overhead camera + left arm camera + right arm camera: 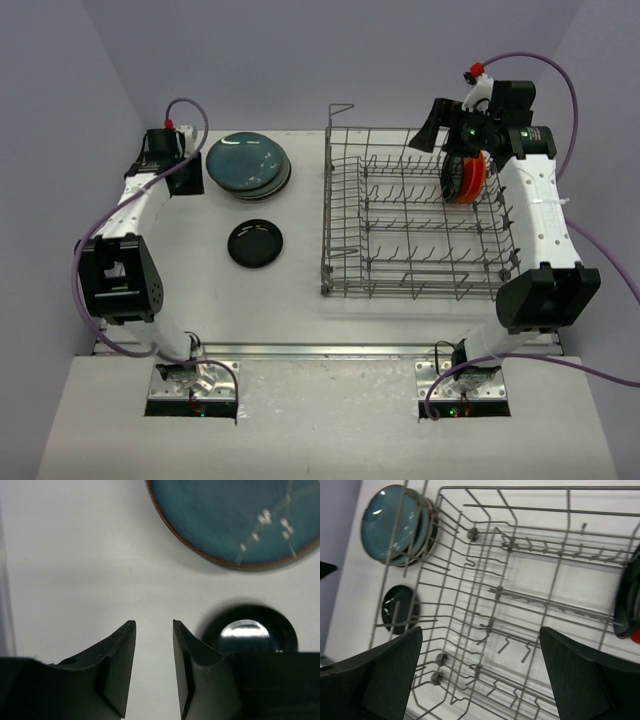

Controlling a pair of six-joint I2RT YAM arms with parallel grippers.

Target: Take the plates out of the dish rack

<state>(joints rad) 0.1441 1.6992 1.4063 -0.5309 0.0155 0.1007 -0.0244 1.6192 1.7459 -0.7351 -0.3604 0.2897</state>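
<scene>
The grey wire dish rack (400, 262) fills the right half of the table. An orange-red plate (474, 178) stands upright in its far right corner. My right gripper (450, 140) hovers just above that corner, open wide and holding nothing. In the right wrist view my right gripper (480, 635) looks down into the dish rack (520, 605), and a dark plate rim (626, 600) shows at the right edge. Left of the rack lie a stack of teal plates (248, 165) and a small black plate (255, 243). My left gripper (154, 625) is beside the teal plate (235, 520) and black plate (245, 630), its jaws a little apart over bare table.
The left arm's wrist (165, 155) sits at the far left by the purple side wall. The rack's raised wire loop (340, 110) stands at its far left corner. Purple cables (560, 90) arc over both arms.
</scene>
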